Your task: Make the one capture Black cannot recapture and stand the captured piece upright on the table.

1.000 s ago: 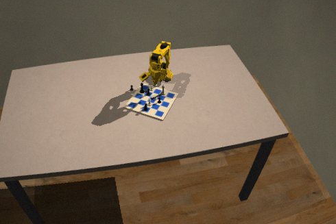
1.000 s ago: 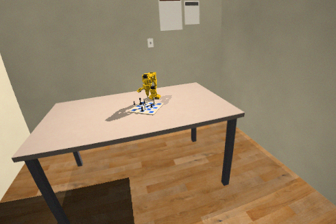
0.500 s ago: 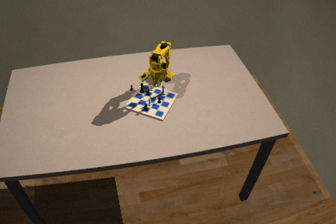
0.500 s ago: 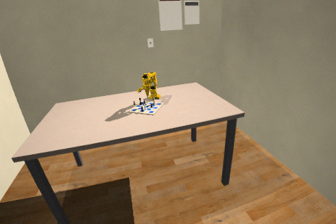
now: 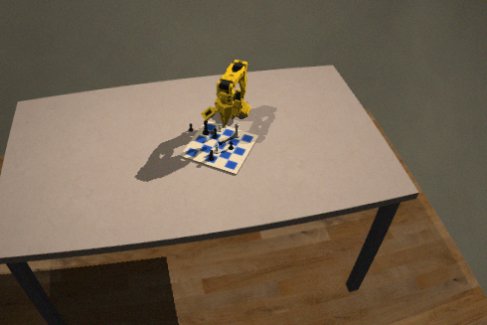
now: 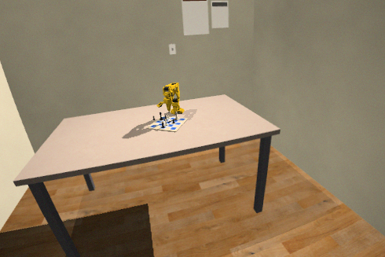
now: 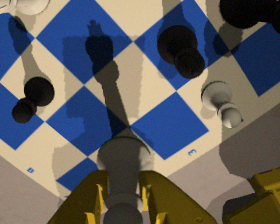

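The small blue and cream chessboard (image 5: 221, 145) lies on the table in front of my yellow arm (image 5: 231, 93). In the wrist view my gripper (image 7: 123, 215) is open around a pale grey chess piece (image 7: 123, 179). The piece stands on the board near the edge nearest the arm. Ahead on the board stand black pieces (image 7: 247, 3) (image 7: 180, 48) (image 7: 32, 95) and white pieces (image 7: 220, 102). One black piece (image 5: 190, 127) stands upright on the table just left of the board, and it also shows in the exterior view (image 6: 153, 117).
The arm's base (image 5: 238, 107) sits right behind the board. Several pieces stand close together on the board (image 6: 169, 123). The table's front edge (image 5: 209, 238) is far from the board.
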Controlling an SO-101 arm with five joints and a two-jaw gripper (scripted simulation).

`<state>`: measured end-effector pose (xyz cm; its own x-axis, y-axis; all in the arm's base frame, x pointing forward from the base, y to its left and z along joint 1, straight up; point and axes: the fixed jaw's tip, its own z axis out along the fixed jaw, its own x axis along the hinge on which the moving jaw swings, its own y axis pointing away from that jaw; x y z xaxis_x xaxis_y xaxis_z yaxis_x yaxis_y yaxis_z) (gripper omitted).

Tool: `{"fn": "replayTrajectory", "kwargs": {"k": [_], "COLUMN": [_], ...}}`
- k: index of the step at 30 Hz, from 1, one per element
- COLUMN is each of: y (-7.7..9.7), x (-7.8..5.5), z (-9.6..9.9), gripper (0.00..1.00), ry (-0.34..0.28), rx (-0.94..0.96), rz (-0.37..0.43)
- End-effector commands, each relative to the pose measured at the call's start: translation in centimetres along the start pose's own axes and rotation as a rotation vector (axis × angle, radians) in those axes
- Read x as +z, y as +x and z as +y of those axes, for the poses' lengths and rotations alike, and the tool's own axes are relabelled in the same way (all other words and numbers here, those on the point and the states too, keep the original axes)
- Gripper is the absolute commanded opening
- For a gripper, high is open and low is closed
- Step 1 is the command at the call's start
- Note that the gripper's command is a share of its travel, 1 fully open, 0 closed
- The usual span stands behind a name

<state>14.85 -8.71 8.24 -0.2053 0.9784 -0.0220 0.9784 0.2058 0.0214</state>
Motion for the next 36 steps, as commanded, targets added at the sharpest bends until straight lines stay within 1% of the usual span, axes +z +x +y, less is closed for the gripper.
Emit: {"fn": "replayTrajectory", "kwargs": {"k": [1, 3, 5, 20, 22, 29, 36], "y": [0.2, 0.2, 0.2, 0.2, 0.2, 0.2, 0.2], "x": [0.9, 1.3, 1.3, 4.3, 4.3, 5.0, 5.2], "z": [0.1, 0.1, 0.1, 0.0, 0.0, 0.0, 0.0], "gripper": [0.0, 0.0, 0.0, 0.0, 0.0, 0.0, 0.0], "ry": [0.006, 0.006, 0.006, 0.007, 0.007, 0.007, 0.007], "rx": [-0.004, -0.004, -0.004, -0.004, -0.004, -0.004, -0.004], "rz": [0.008, 0.008, 0.008, 0.008, 0.008, 0.008, 0.008]}}
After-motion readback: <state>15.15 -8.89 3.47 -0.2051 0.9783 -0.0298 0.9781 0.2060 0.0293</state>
